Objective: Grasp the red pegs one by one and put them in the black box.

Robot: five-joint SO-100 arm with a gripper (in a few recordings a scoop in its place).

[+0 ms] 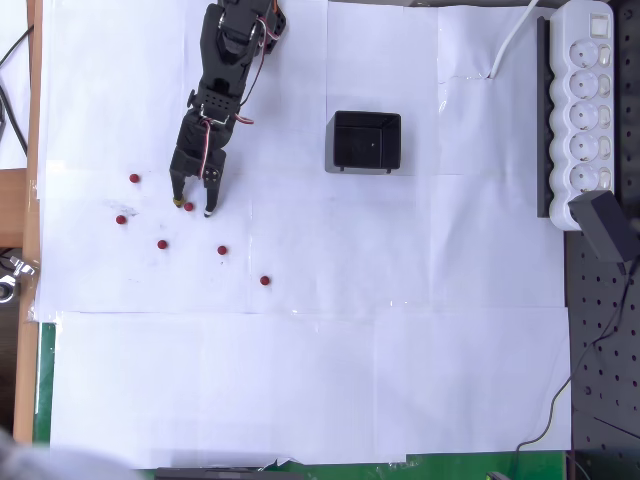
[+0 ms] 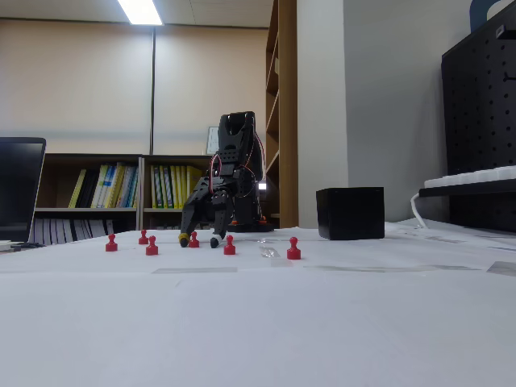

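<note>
Red pegs [image 1: 162, 244] sit scattered well left of the black box [image 1: 365, 142], none in it yet. Gripper [image 1: 193, 207] is down with fingers spread around one peg [image 1: 189, 207], probably lining up a pinch.

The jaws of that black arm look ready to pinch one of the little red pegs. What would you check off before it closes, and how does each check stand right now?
1. Gripper open: ok, its two tips stand apart in both views.
2. Peg between the tips: ok, one red peg sits in the gap in the overhead view.
3. Tips down at table level: ok, in the fixed view they reach the white paper.
4. Neighbouring pegs out of the way: ok, the nearest one lies well apart.
5. Black box reachable and unblocked: ok, bare paper lies between.
6. Box empty: cannot tell, its inside is dark and glossy.
</note>
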